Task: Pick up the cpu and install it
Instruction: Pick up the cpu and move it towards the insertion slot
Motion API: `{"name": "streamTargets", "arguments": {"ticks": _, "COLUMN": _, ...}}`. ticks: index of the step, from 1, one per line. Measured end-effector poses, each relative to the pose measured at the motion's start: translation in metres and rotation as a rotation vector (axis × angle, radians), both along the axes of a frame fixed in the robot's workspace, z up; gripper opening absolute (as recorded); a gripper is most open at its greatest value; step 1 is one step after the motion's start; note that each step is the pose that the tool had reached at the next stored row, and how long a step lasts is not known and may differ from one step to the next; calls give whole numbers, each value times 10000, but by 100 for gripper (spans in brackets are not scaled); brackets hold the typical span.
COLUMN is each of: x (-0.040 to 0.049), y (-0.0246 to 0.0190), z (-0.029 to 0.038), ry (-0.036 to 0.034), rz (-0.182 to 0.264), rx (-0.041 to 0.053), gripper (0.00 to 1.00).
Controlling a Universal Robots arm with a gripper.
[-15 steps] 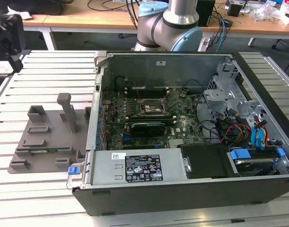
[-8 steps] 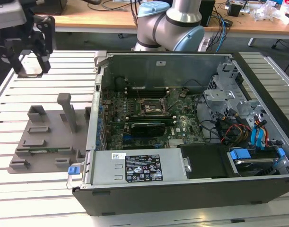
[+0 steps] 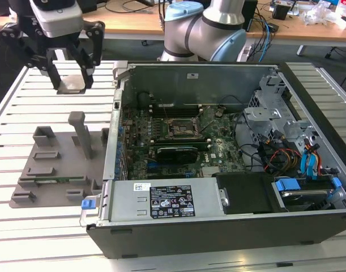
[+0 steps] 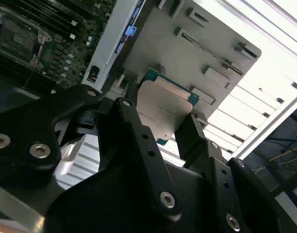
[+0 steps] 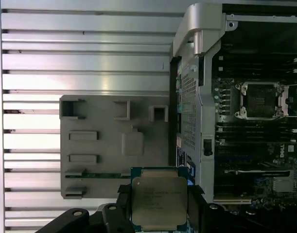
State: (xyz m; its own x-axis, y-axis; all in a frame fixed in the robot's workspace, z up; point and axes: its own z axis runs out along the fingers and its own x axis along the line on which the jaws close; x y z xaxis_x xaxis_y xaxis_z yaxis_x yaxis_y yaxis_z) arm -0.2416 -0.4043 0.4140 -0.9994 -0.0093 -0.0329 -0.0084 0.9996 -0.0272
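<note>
First wrist view, gripper: the gripper (image 5: 159,206) is narrowed onto the cpu (image 5: 159,196), with one black finger (image 5: 123,201) pressed against each of two opposite edges.
Cpu: a flat square part with its silver-grey metal lid facing the camera and a thin teal-green board edge around the lid. It is held level in the air, touched by the fingers alone.
Second wrist view: the cpu sits clamped between the two fingers, lid side in sight.
Exterior view, gripper: it hangs high at the exterior view's left, above the slatted table (image 3: 25,96) and well apart from the computer case (image 3: 218,232). The cpu shows as a grey plate between the fingertips.
Under the gripper: a grey parts fixture (image 5: 114,145) with raised pockets and slots lies on the table, just beside the case's outer wall. In the first wrist view the cpu overlaps the fixture's corner next to the case.
Case: a black tower lying on its side, lid off, motherboard exposed.
Cpu socket (image 3: 182,129): a black square frame with a metal rim, mid-motherboard.
Graphics card (image 3: 175,154): long and black, just beside the socket.
Power supply (image 3: 161,201): a silver labelled box along the case's near edge.
Arm (image 3: 204,28): grey and pale-blue joints behind the case.
</note>
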Motion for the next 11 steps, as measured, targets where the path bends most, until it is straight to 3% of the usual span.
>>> {"name": "streamTargets", "arguments": {"ticks": 5, "x": 301, "y": 0, "z": -12, "ry": 0, "rz": 0, "rx": -3, "gripper": 55}}
{"name": "streamTargets", "arguments": {"ticks": 6, "x": 395, "y": 0, "z": -15, "ry": 0, "rz": 0, "rx": -4, "gripper": 55}}
{"name": "streamTargets", "arguments": {"ticks": 11, "x": 567, "y": 0, "z": -21, "ry": -1, "rz": 0, "rx": -4, "gripper": 55}}
